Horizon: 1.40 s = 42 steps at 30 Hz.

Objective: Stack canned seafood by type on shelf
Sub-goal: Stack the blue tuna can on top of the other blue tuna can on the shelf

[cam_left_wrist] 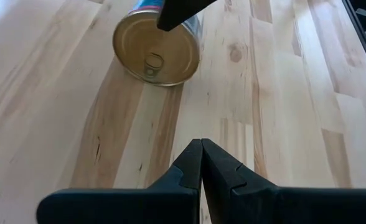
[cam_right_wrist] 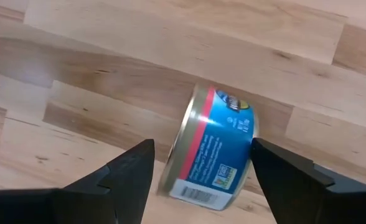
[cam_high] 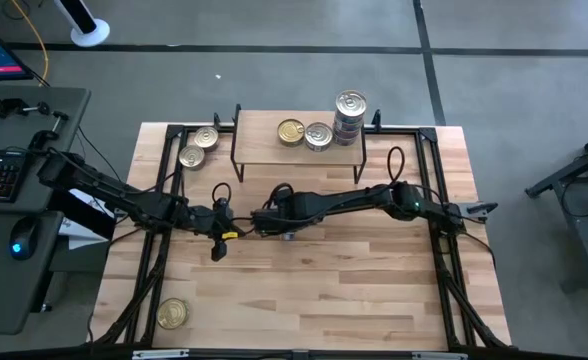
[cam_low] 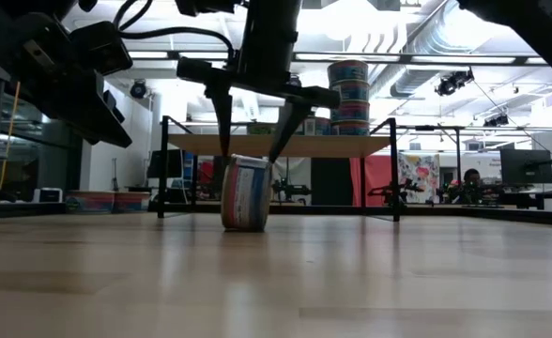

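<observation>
Your right gripper (cam_right_wrist: 201,168) has its fingers (cam_right_wrist: 130,171) spread wide, one either side of a tin (cam_right_wrist: 211,149) standing on its edge on the table (cam_right_wrist: 108,56). In the low view the fingertips (cam_low: 224,141) sit just above the tin's (cam_low: 246,192) top edge; can't tell if they touch it, so not a grip. The tin's axis lies level and its rim rests on the wood. The side label is blue with a red band and a white patch carrying a barcode; the brand print is too small to read. The gold pull-tab lid (cam_left_wrist: 156,55) faces your left gripper (cam_left_wrist: 201,163), whose fingers (cam_left_wrist: 186,171) are pressed together on nothing, just beside the tin at the table's middle (cam_high: 216,238).

Further out, the shelf (cam_high: 264,145) at the table's far edge carries two flat tins side by side, one gold-lidded (cam_high: 291,131) and one silver-lidded (cam_high: 319,135), plus a tall stack of tins (cam_high: 350,116) at its right end. In the low view that stack (cam_low: 349,92) shows pale blue labels with unreadable print. Two more silver tins (cam_high: 198,147) lie flat on the table left of the shelf, touching or nearly so. One gold tin (cam_high: 172,313) lies alone near the front left corner.
</observation>
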Available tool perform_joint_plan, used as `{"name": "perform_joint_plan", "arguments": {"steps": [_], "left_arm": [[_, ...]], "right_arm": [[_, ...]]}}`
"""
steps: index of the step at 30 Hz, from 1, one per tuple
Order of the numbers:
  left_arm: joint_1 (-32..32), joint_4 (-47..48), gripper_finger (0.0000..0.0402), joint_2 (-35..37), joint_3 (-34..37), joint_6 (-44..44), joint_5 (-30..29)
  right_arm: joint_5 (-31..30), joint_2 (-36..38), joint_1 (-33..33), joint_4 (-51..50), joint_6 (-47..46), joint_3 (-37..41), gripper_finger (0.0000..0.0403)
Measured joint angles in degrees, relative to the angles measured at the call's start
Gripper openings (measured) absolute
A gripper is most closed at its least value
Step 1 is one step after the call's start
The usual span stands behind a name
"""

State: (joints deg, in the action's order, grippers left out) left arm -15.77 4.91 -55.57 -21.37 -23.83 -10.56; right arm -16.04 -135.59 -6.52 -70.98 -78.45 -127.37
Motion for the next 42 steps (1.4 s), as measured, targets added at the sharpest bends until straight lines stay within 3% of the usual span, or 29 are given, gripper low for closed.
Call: {"name": "perform_joint_plan", "arguments": {"steps": [12,22,26,35,42], "left_arm": [[0.00,0.00,0.0000,0.00,0.00,-0.13,0.14],[0.00,0.00,0.0000,0.00,0.00,-0.38,0.14],[0.00,0.00,0.0000,0.00,-0.02,-1.49,0.14],[-0.02,0.52,0.0000,-0.02,-0.07,-1.57,-0.14],[0.00,0.48,0.0000,-0.02,-0.07,-1.55,-0.02]], "right_arm": [[-2.07,-0.02,-0.01,-0.11,1.50,0.34,0.0260],[-0.91,-0.02,0.15,7.03,19.97,0.35,0.0260],[-0.91,0.39,0.15,7.77,22.96,0.05,0.0260],[-5.41,0.82,-2.83,-4.57,-1.26,-4.04,0.0260],[-7.00,0.20,-3.71,1.57,-3.35,-1.33,0.0260]]}}
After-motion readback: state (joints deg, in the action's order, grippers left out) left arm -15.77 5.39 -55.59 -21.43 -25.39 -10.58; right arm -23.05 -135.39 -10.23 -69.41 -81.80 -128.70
